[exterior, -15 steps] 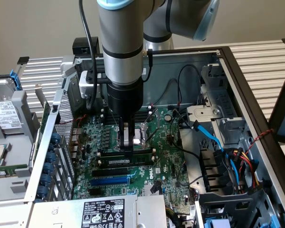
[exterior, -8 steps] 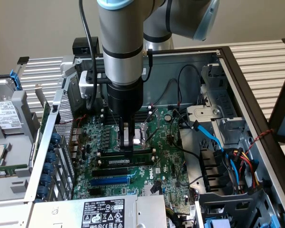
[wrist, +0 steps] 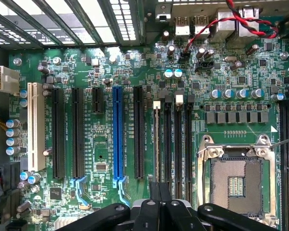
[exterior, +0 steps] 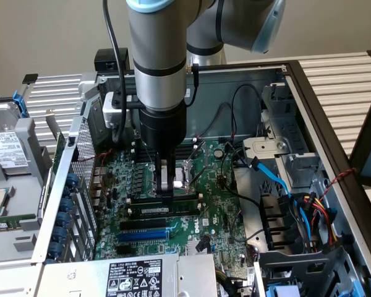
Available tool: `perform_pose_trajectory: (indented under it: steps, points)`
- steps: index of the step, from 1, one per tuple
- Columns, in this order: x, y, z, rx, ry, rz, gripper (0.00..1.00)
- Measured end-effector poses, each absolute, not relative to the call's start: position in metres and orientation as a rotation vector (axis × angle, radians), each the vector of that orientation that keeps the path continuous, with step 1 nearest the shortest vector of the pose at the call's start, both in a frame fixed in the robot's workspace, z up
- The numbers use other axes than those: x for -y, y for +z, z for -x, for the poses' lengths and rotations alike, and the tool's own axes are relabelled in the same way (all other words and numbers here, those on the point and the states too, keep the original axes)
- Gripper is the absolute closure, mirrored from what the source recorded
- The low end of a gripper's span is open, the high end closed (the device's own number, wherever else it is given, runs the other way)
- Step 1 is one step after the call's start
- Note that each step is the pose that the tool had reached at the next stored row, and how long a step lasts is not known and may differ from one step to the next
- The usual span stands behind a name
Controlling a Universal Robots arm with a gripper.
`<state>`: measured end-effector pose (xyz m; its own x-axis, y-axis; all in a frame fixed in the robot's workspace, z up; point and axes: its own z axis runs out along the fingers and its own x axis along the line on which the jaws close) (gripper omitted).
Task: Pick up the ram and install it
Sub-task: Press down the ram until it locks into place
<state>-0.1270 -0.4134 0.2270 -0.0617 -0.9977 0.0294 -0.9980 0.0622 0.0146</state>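
Arm stands near-vertical over the open computer case [exterior: 309, 93], wrist pointing straight down onto the motherboard [exterior: 210, 204]. Grey upper segment, black lower section, cable running down its side.

Gripper [exterior: 166, 199] sits low, right at the bank of long black slots [exterior: 173, 213] beside the processor socket [exterior: 184, 174]. In the wrist view the gripper [wrist: 159, 199] shows as two dark fingers [wrist: 153, 192] drawn together, nearly touching, directly over the middle of a slot.

The ram [wrist: 157, 144] appears edge-on in the wrist view: a thin strip standing in the slot just beside the black slots with white end clips [wrist: 179, 98], running away from the fingertips. Fingers look clenched on its middle, or resting on its top edge; cannot tell firmly whether they grip it or merely press. In the exterior view the ram [exterior: 156, 211] reads as a dark strip with a pale label, lying along a slot just under the fingertips.

Blue slot [wrist: 117, 134] lies near, parallel, on the far side from the socket [wrist: 236, 185]. Red and black twisted wires [wrist: 241, 21] cross the board's port edge. Power supply label [exterior: 135, 278] sits at the case's near edge in the exterior view.
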Motion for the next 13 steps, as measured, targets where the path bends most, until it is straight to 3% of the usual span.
perform_pose_trajectory:
  steps: [13]
  points:
    - [0.414,0.241,0.127,2.265,0.015,-2.129,0.89]
